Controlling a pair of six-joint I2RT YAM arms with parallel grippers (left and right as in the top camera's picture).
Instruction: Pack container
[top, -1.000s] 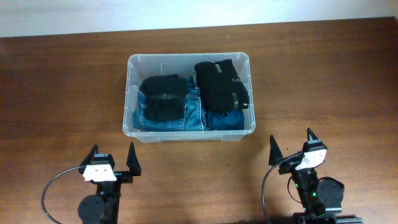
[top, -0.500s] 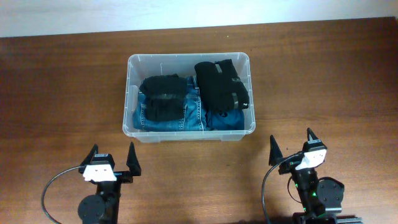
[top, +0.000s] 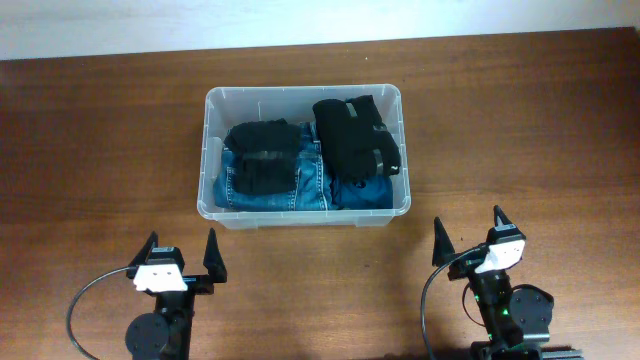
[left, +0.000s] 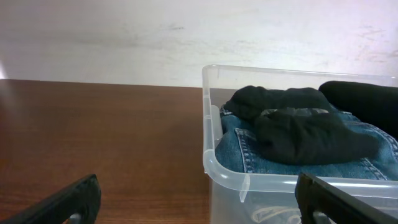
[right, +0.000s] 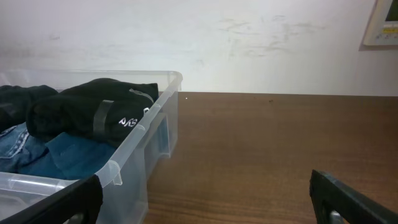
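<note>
I see the clear bin (top: 300, 215) holding folded jeans (top: 262, 195) under black garments (top: 355, 135); left gripper (top: 181, 245) and right gripper (top: 467, 232) both gape wide, empty.

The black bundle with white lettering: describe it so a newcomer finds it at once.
A clear container of clothes sits on the brown table. Its right half, seen from overhead, holds the lettered bundle on blue denim. Unlike the other black bundle left of it, it carries white lettering beside a grey band.
</note>
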